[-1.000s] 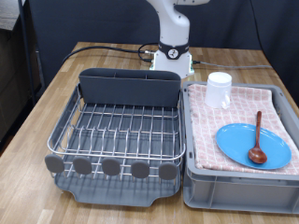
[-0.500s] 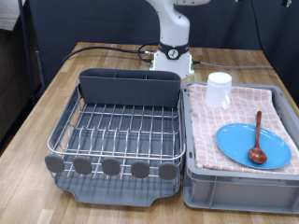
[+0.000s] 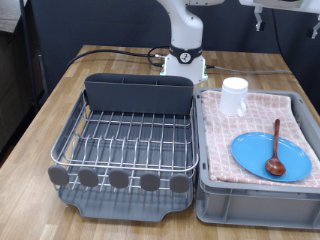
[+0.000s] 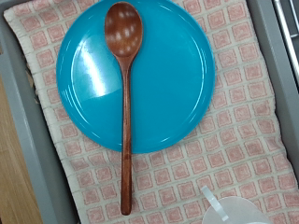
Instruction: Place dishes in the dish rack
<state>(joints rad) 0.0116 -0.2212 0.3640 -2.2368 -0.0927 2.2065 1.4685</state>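
Wooden surface [image 3: 60, 100]: rack [image 3: 125, 140] at its left stands bare; bin [image 3: 255, 190] at its right edge holds cup [image 3: 234, 97], plate [image 3: 272, 155] and spoon [image 3: 275, 150]. Jaws seen, wide open. Grip spoon mid-handle, I judge.

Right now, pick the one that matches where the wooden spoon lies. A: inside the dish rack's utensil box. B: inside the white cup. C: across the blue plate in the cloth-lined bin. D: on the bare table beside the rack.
C: the wooden spoon lies with its bowl on the blue plate, handle running past the rim onto the pink checked cloth; the dish rack holds no dishes.
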